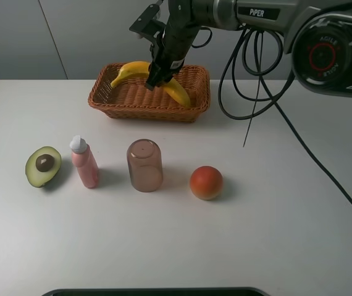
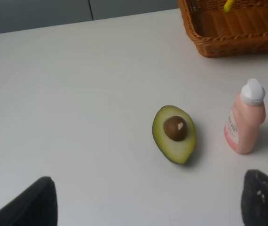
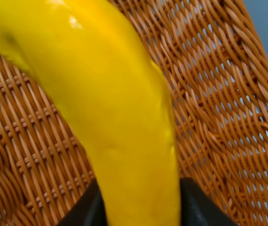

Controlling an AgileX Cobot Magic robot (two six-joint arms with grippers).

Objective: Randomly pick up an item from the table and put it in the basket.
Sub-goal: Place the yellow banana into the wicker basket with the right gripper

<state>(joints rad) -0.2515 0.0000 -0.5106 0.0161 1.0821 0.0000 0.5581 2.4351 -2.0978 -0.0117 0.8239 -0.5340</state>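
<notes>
Now the right gripper pinches the banana inside the basket, upper middle of the frame.
Lower on the table stand a halved avocado, pink bottle, brownish tumbler and red-orange fruit. The left gripper, jaws spread, hangs near the avocado.

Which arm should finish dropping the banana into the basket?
Right. The right gripper clamps the long curved yellow banana over the brown woven wicker basket; the left gripper sits open by the halved green avocado.
</notes>
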